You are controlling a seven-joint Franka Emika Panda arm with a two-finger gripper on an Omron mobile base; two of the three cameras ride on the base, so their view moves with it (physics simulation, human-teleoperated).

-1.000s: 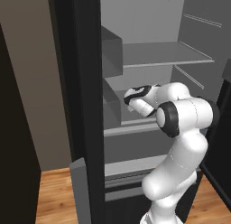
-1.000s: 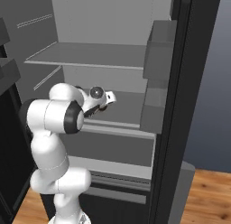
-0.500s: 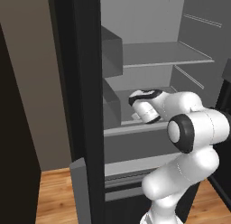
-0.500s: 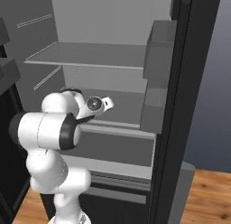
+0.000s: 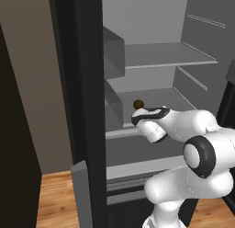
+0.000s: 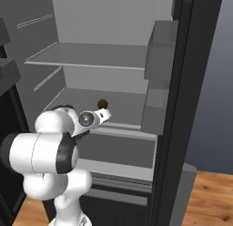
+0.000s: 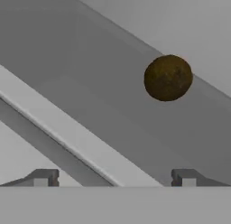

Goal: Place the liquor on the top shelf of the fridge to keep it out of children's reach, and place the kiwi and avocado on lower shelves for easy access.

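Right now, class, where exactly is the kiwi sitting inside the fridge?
The kiwi rests on the lower shelf with the raised front lip, toward its back, beyond the open gripper and apart from it.

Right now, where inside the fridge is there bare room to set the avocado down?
The lower shelf is bare either side of the kiwi, toward both side walls. The top shelf is bare across. It is tightest at the front lip, where the open pincer hangs near the kiwi.
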